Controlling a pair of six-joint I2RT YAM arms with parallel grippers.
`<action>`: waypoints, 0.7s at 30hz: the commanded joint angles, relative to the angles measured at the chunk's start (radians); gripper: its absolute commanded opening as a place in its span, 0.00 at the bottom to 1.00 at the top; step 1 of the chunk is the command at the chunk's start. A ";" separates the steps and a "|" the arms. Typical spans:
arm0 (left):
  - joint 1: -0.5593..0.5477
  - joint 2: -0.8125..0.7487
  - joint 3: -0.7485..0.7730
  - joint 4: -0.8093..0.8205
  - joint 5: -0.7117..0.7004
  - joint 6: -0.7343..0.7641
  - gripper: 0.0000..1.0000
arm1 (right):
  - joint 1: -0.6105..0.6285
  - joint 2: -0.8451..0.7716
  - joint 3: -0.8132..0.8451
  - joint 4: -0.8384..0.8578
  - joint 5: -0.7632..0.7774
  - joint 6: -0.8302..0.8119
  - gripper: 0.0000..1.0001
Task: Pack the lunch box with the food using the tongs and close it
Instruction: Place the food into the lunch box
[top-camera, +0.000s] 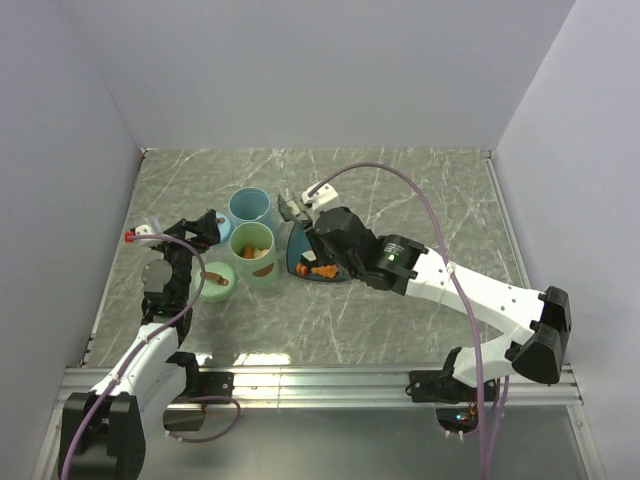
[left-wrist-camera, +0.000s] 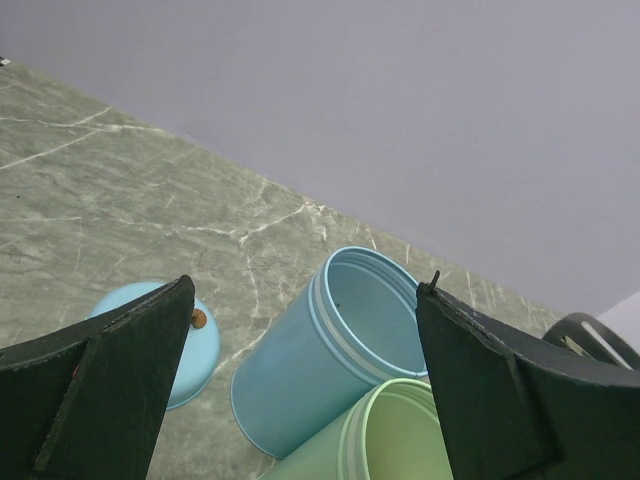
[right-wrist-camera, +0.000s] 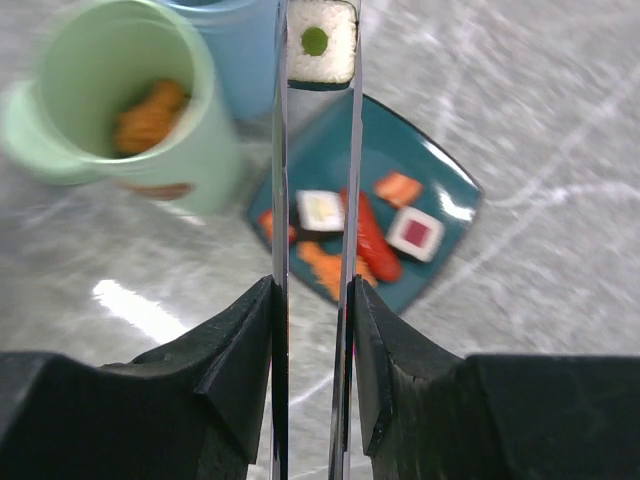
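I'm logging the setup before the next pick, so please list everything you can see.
table: one, grey-green marble, under everything
blue cup: one, light blue, behind the green cup
green cup: one, pale green, left of the plate, orange food inside
blue lid: one, light blue, left of the cups
green lid: one, pale green, near-left of the green cup
plate: one, teal, square, right of the green cup
food on plate: several pieces; white rolls, red sausage, orange chunks
roll: one, white with green centre, pinched at the tongs' tip
tongs: one, silver, in the right claw
left claw: one, black, open, left of the cups
right claw: one, black, shut on the tongs
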 joint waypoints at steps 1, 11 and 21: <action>0.005 0.001 0.011 0.036 -0.004 -0.006 0.99 | 0.053 -0.038 0.058 0.073 -0.029 -0.040 0.34; 0.005 -0.002 0.013 0.033 -0.004 -0.006 0.99 | 0.113 0.004 0.094 0.075 -0.078 -0.066 0.35; 0.005 -0.001 0.013 0.034 -0.006 -0.006 0.99 | 0.122 0.037 0.115 0.070 -0.090 -0.080 0.59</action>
